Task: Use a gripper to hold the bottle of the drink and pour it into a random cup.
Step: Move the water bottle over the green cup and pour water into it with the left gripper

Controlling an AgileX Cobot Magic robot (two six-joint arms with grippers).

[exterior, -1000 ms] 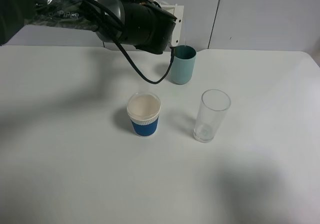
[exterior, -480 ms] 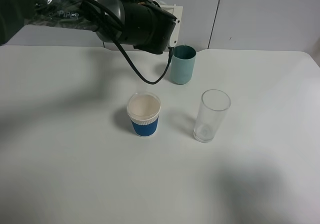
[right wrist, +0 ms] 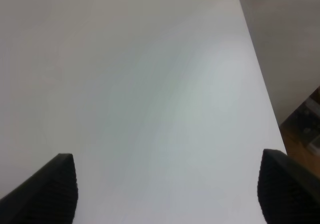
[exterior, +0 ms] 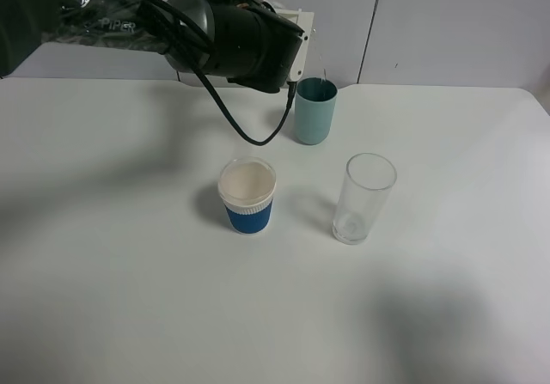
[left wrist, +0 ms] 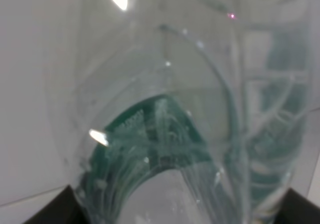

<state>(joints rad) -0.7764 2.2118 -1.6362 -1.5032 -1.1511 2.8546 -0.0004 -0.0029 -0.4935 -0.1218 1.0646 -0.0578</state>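
Three cups: teal cup (exterior: 315, 113) at the back; white cup with blue sleeve (exterior: 248, 199) and clear glass (exterior: 364, 199) nearer, all apart on the table (exterior: 129, 272).
Left gripper (exterior: 288, 49): raised, just beside the teal cup's rim, clenched on the bottle (left wrist: 160, 134).
Right gripper (right wrist: 170, 184): jaws spread, nothing between them.
Bottle axis: cannot tell; the bottle fills the left wrist view.

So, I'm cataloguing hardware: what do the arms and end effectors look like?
The left arm wears a shiny black cover with grey PiPER lettering, ending in a rounded, mostly black left end effector; a black cable loops beneath it. The right end effector shows only black textured fingertips.
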